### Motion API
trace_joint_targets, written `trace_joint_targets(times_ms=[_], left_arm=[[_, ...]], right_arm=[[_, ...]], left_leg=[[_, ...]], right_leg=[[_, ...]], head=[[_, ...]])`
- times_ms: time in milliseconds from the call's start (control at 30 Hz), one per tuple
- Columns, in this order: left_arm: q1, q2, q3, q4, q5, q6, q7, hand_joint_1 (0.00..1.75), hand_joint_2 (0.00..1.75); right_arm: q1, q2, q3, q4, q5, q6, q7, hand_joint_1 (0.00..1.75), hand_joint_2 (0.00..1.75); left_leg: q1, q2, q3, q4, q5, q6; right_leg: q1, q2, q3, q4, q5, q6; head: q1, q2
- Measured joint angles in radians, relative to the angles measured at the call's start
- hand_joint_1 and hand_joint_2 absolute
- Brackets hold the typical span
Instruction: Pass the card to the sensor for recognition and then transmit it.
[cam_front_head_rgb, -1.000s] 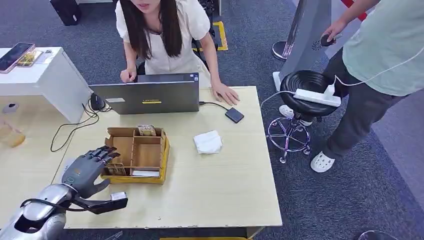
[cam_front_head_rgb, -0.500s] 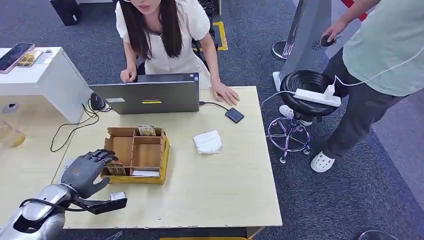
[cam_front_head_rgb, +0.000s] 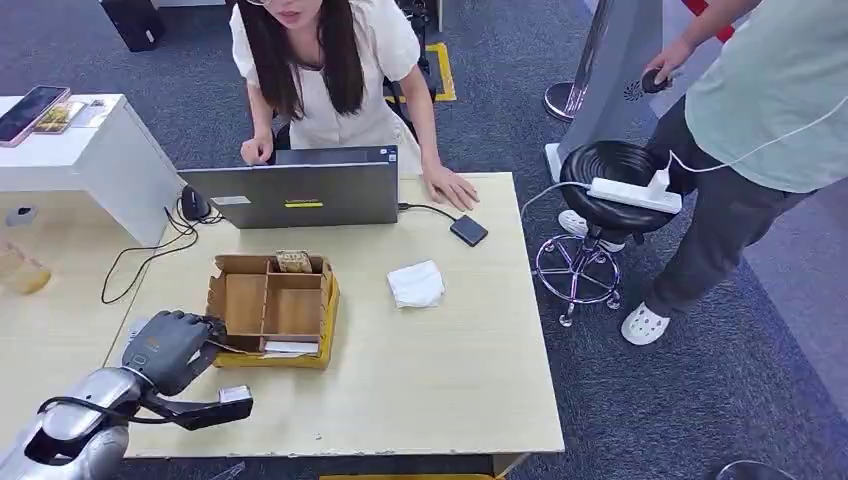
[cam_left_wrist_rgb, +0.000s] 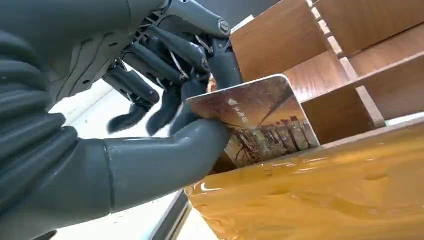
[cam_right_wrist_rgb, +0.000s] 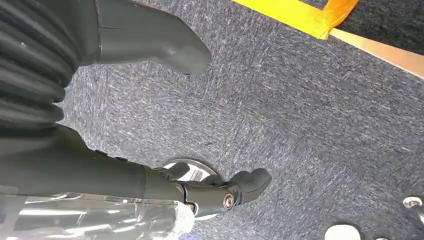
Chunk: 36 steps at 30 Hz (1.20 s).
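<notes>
A picture card (cam_left_wrist_rgb: 260, 122), brown with small white print, stands in the near-left compartment of the wooden divided box (cam_front_head_rgb: 325, 315). My left hand (cam_front_head_rgb: 165, 350) is curled at that corner and pinches the card between the thumb (cam_left_wrist_rgb: 165, 155) and the dark fingers (cam_left_wrist_rgb: 200, 55) behind it. More cards (cam_front_head_rgb: 293, 260) stand in the box's far compartment. A small black device (cam_front_head_rgb: 468, 230), wired to the laptop, lies at the table's far right. My right hand (cam_right_wrist_rgb: 90, 165) hangs over grey carpet, fingers apart and holding nothing.
A grey laptop (cam_front_head_rgb: 300, 195) stands behind the box, and a person sits at it with a hand on the table near the black device. A white cloth (cam_front_head_rgb: 415, 283) lies right of the box. A black stool (cam_front_head_rgb: 620, 175) and a second person stand to the right.
My left hand's fingers, spread over the box's left edge a second ago, have curled in and closed on the card. The box and the rest of the table are unchanged.
</notes>
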<state>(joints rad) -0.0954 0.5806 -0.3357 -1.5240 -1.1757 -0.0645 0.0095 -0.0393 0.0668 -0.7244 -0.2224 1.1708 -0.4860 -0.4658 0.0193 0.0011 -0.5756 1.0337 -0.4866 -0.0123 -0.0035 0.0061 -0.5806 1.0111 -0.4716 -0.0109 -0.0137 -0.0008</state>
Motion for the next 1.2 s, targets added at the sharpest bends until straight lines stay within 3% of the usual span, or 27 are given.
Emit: trace_joint_targets(times_ms=[600, 1200], left_arm=[[-0.010, 0.003, 0.007, -0.004, 0.073, 0.019, 0.005, 1.75, 1.75], [-0.111, 0.051, 0.203, -0.066, 0.181, 0.056, 0.008, 1.75, 1.75]], right_arm=[[0.000, 0.000, -0.003, 0.000, 0.004, -0.002, -0.006, 0.00, 1.75], [0.005, 0.000, -0.021, 0.000, 0.006, -0.009, -0.018, 0.00, 1.75]], left_leg=[[0.000, 0.000, 0.000, 0.000, 0.000, 0.000], [0.000, 0.000, 0.000, 0.000, 0.000, 0.000]], right_leg=[[0.000, 0.000, 0.000, 0.000, 0.000, 0.000], [0.000, 0.000, 0.000, 0.000, 0.000, 0.000]], head=[[0.000, 0.000], [0.000, 0.000]])
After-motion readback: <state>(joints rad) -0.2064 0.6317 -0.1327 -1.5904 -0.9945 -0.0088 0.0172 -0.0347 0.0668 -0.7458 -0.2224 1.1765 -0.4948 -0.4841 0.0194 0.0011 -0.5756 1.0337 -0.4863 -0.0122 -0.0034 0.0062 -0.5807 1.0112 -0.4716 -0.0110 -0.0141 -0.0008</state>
